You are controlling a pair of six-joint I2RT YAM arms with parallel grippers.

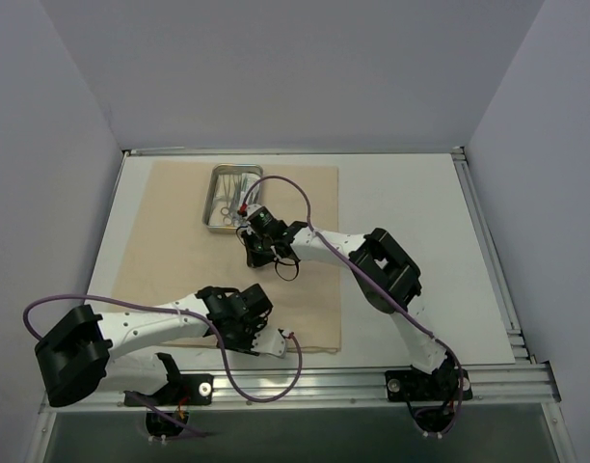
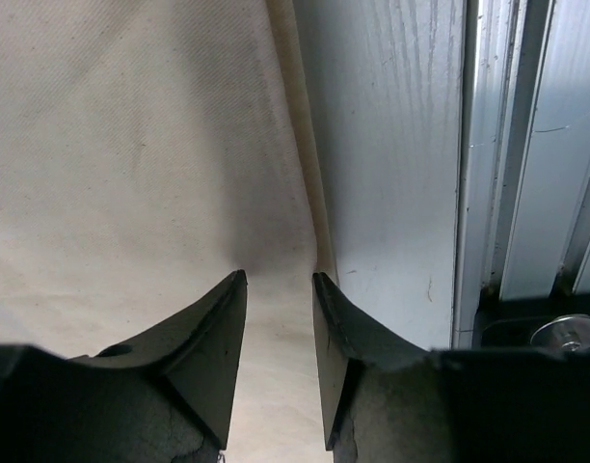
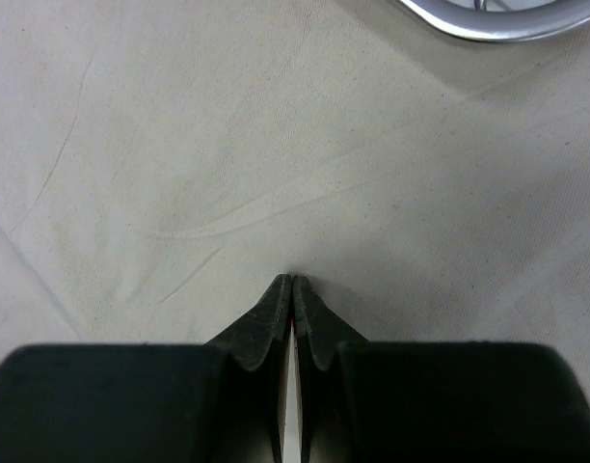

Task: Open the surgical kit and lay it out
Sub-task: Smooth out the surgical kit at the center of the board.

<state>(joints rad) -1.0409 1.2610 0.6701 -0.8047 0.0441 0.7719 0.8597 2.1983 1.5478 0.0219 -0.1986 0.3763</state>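
Right jaws closed above cloth wrap (image 3: pixel 179 145); steel tray (image 1: pixel 209 199) holds instruments (image 1: pixel 234 187).

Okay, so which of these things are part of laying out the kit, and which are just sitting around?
Job: beige cloth wrap, steel tray, metal instruments inside it, open left gripper, shut right gripper.
Just there: white table, aluminium rail, purple cables.
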